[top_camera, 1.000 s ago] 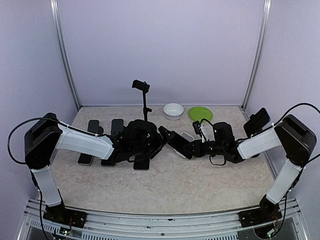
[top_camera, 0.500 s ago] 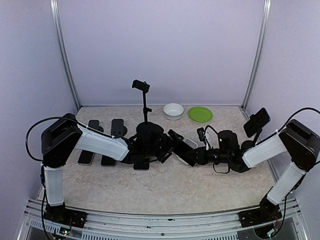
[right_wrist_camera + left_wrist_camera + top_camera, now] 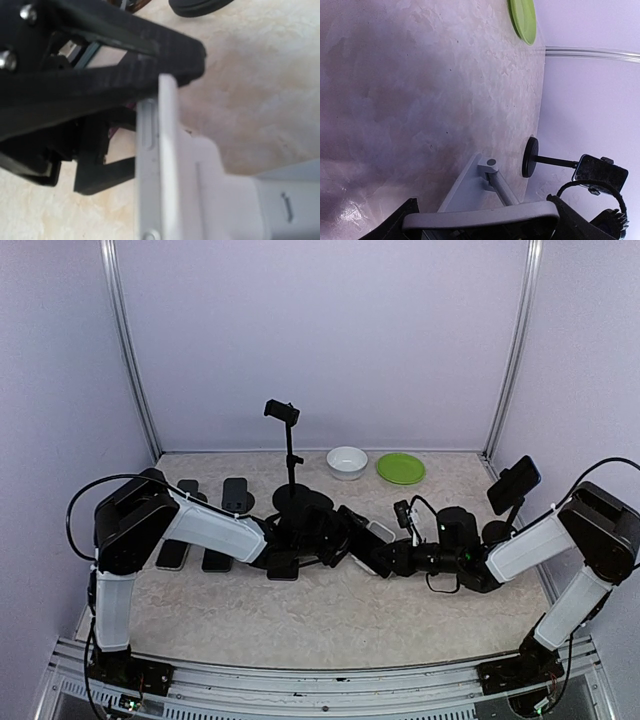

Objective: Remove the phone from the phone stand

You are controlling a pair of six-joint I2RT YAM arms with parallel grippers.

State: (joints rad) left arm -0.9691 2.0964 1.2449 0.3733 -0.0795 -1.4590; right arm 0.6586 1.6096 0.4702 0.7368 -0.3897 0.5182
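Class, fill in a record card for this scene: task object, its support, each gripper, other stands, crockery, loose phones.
Task object: phone, propped up at the table's centre
Support: grey phone stand
Left gripper: jaws flank the phone's edge, still wide open but closing
Right gripper: close beside the phone stand; jaw state unclear
Other stands: tall black stand and right-side stand, each holding a phone
Crockery: white bowl and green plate at the back
Loose phones: several lying flat on the left
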